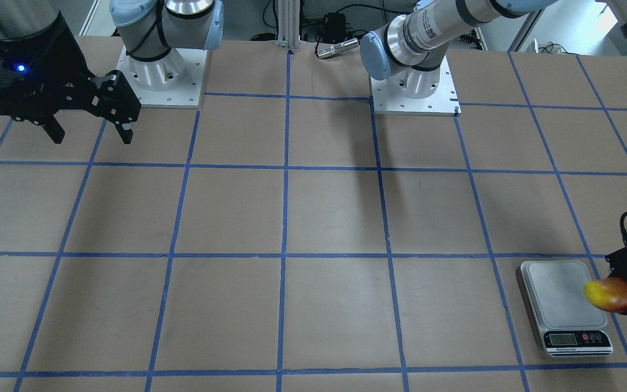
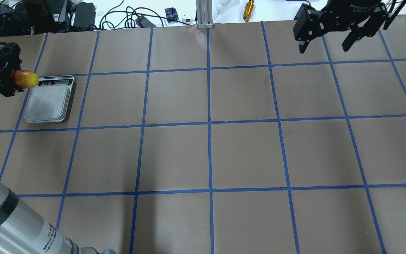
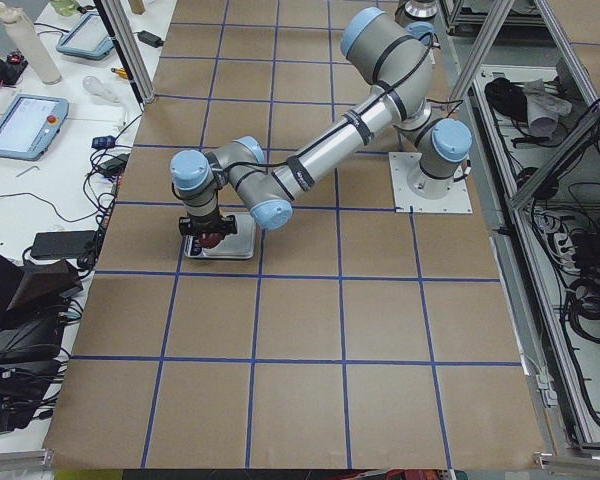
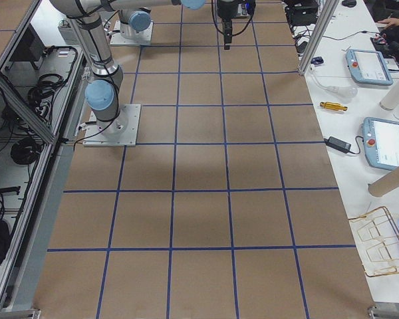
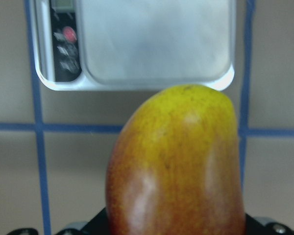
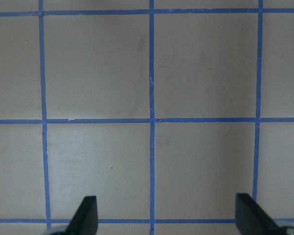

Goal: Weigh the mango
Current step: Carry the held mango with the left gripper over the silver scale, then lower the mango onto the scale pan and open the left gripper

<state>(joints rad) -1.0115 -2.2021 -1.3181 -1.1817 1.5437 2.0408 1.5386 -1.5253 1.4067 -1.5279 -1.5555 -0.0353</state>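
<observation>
At the far left of the overhead view, the black two-finger left gripper (image 2: pixel 12 79) pinches the red-orange end of a small, smooth, oblong mango (image 2: pixel 25 79), and the fruit's yellow end sticks out sideways towards the scale. The left wrist camera shows the mango (image 5: pixel 179 166) filling the lower frame, yellow tip forward, with the gripper's black body just visible under it (the fingers themselves are hidden by the fruit). Just beside it lies a flat rectangular kitchen scale (image 2: pixel 48 104) with a silver plate and a dark strip holding its display (image 1: pixel 563 340) and buttons. The mango is held in the air at the scale's edge and does not rest on the plate; in the front view it overlaps the plate's side edge (image 1: pixel 610 294). Further right stretches the brown paper-covered table (image 2: pixel 245 155), marked into squares by blue tape. At the far right, well apart from scale and fruit, the black right gripper (image 2: pixel 323 47) hangs above the table with its two fingers (image 6: pixel 85 215) spread wide, nothing between them.
</observation>
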